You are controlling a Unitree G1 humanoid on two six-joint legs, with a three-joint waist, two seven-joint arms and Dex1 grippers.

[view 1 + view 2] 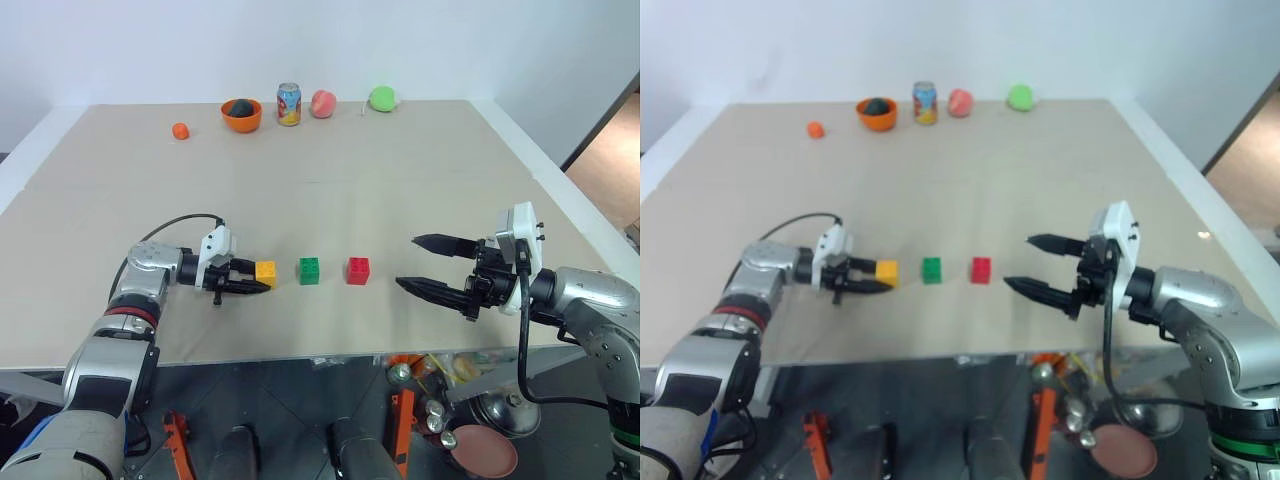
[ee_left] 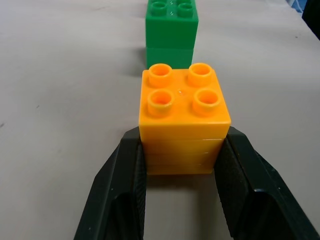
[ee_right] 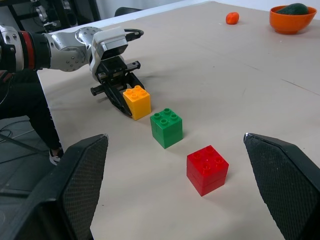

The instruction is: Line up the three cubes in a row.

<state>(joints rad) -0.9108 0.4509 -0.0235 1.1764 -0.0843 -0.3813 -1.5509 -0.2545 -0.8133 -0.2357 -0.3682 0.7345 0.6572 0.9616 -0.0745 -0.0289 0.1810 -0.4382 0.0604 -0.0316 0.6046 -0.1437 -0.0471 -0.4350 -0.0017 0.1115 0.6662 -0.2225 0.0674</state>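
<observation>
The table (image 1: 330, 190) is covered by a beige top, with white walls seen behind it.

The right gripper (image 1: 428, 264) is held above the near right part of the table, well apart from the cubes, fingers spread wide, nothing between them. It is pointed toward the row from the right.

The left gripper (image 1: 252, 283) is seen at the near left, pointed along the table toward the right. It is clamped on the yellow cube (image 2: 182, 117): in the left wrist view both black fingers (image 2: 120, 190) are pressed against the cube's two sides, studs up. Whether the cube's base is on the table or just off it cannot be told.

The three cubes are laid out in one line across the near middle of the table, studs up:
- yellow at the left end, in the grip
- green cube (image 1: 309, 270) in the middle, near yellow but with a gap
- red cube (image 1: 358, 270) at the right end, near green, also with a gap

Green and red are set flat on the table, touched by nothing.

Along the far edge, well apart from the row, are found an orange bowl (image 1: 241, 115) with a dark item inside, a can (image 1: 289, 104), a pink fruit (image 1: 322, 103), a green fruit (image 1: 382, 98), and a small orange ball (image 1: 180, 131) left of the bowl.
</observation>
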